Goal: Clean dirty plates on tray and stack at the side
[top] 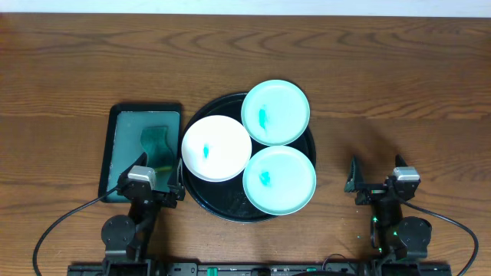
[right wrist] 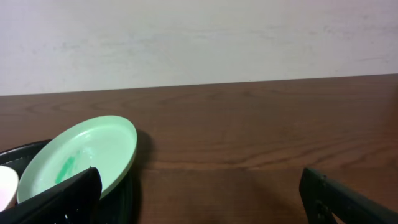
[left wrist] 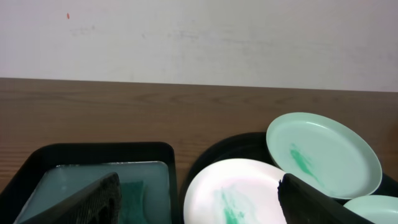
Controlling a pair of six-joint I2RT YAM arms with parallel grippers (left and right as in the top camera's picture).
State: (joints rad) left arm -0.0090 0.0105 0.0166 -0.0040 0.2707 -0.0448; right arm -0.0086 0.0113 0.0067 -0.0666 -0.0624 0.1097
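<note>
A large round black tray (top: 201, 198) holds three plates. A white plate (top: 217, 148) with a teal smear sits at the left and shows in the left wrist view (left wrist: 233, 196). A mint green plate (top: 275, 112) with a smear leans on the far rim and shows in both wrist views (left wrist: 323, 154) (right wrist: 78, 158). Another smeared mint green plate (top: 279, 180) lies at the front right. My left gripper (top: 157, 186) is open and empty near the tray's front left. My right gripper (top: 376, 184) is open and empty right of the tray.
A rectangular dark-green tray (top: 113, 146) with a sponge (top: 156, 143) in water stands left of the black tray; it also shows in the left wrist view (left wrist: 93, 168). Bare wooden table (top: 399, 84) stretches around, with a pale wall behind.
</note>
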